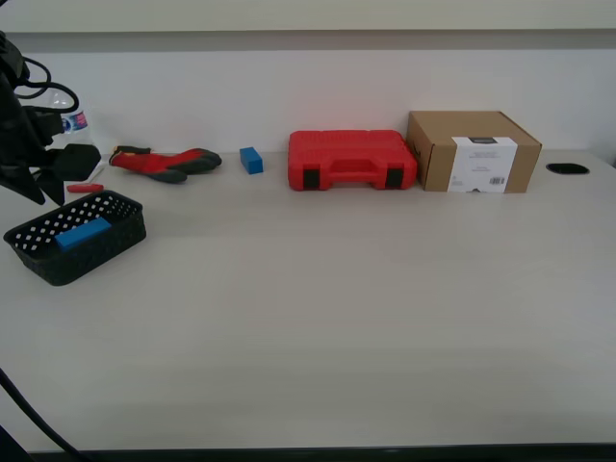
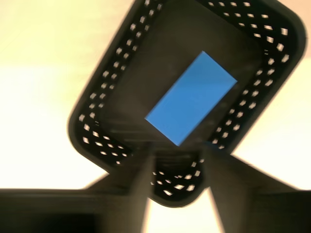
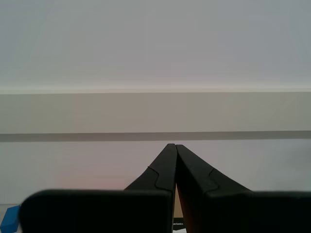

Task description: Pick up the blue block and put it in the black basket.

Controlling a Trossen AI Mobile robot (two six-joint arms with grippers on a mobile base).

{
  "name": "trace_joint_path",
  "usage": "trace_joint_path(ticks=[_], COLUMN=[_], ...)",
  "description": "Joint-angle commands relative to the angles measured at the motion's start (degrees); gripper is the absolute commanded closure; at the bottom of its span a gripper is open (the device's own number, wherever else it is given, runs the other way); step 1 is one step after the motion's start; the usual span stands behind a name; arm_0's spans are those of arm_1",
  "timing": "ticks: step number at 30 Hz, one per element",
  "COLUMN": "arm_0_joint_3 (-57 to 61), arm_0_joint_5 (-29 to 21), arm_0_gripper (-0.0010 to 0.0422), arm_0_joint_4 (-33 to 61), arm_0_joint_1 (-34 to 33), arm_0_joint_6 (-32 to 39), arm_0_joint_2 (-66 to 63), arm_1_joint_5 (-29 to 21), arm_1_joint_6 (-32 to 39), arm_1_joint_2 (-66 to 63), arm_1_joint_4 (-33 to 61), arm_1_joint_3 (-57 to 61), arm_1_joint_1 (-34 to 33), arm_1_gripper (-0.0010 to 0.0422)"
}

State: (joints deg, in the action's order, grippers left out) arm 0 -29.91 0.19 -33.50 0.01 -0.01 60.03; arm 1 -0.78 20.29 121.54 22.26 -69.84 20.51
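- The blue block [image 1: 83, 233]: a solid bright-blue rectangular brick with plain faces, roughly twice as long as wide. It lies flat on the floor of the black basket [image 1: 114, 237], set at a slant to the basket's long sides, as the first wrist view shows [image 2: 191, 98].
- The black basket: shallow, rectangular, with rounded corners and walls pierced by rows of small holes [image 2: 100, 99]. It rests on the pale counter [image 1: 346, 318] near the exterior view's left edge.
- My first gripper [image 2: 177, 191]: above the basket, looking down into it. Its two dark fingers [image 2: 138, 194] stand apart with a clear gap between them and hold nothing; the block lies free below them.
- My second gripper [image 3: 175, 167]: its fingers [image 3: 163, 172] meet at the tips, closed with nothing between them, and point toward a plain wall.
- Along the counter's far edge, from the exterior view's left: a red-and-grey glove [image 1: 164, 162], a small blue cube [image 1: 251, 160], a red tool case [image 1: 351, 160] and a brown cardboard box [image 1: 472, 151]. All are well apart from the basket.
- A dark arm [image 1: 24, 125] occupies the exterior view's left edge, above the basket.
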Motion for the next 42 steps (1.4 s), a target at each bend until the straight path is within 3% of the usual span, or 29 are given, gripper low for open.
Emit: trace_joint_path(ticks=[1,42], arm_0_joint_3=[-0.07,-0.07], arm_0_joint_5=[-0.04,-0.04], arm_0_gripper=[0.0413,0.0413], arm_0_joint_4=[-0.31,-0.31], arm_0_joint_1=[0.04,0.04], arm_0_joint_6=[0.0,0.0], arm_0_joint_2=[0.0,0.02], arm_1_joint_5=[-2.27,-1.22], arm_1_joint_6=[-0.46,0.63], arm_1_joint_2=[-0.07,-0.07], arm_1_joint_4=[-0.26,-1.22], arm_1_joint_3=[0.0,0.0], arm_1_joint_1=[-0.11,-0.31], arm_1_gripper=[0.0414,0.0413])
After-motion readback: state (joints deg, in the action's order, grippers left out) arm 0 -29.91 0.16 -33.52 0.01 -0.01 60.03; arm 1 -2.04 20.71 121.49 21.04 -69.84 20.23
